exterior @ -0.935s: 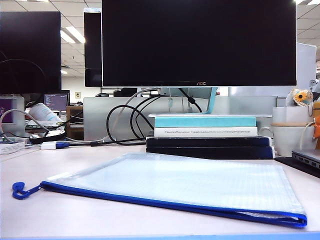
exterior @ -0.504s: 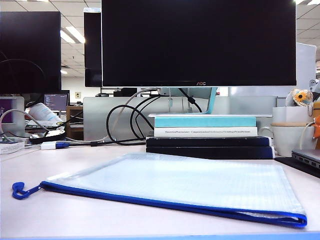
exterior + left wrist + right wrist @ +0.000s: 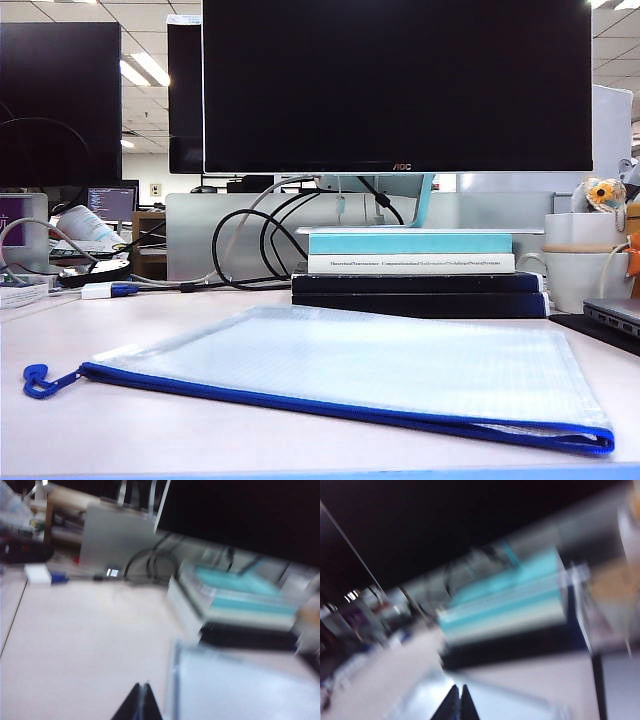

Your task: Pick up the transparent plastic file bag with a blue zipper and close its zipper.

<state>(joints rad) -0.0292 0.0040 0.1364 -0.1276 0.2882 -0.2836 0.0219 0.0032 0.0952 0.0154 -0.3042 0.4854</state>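
The file bag lies flat on the desk, near the front edge and filling most of its width. Its translucent, gridded face is up, and the blue zipper runs along the long side nearest the front edge. At the front left corner of the bag a small blue cord pull trails off onto the bare desk.

Behind the bag, toward the back edge, a stack of books sits under a large dark monitor — two dark volumes below, a white one and a teal one on top. Black cables loop down to the left of the stack, and a white mug stands at the right edge.

Neither arm shows in the exterior view. In the left wrist view, the left gripper has its fingers pressed together, holding nothing, hanging over bare desk just beside one side of the bag. The right wrist view is badly blurred; the right gripper is likewise pressed together and empty, above the bag's pale surface with the books beyond.
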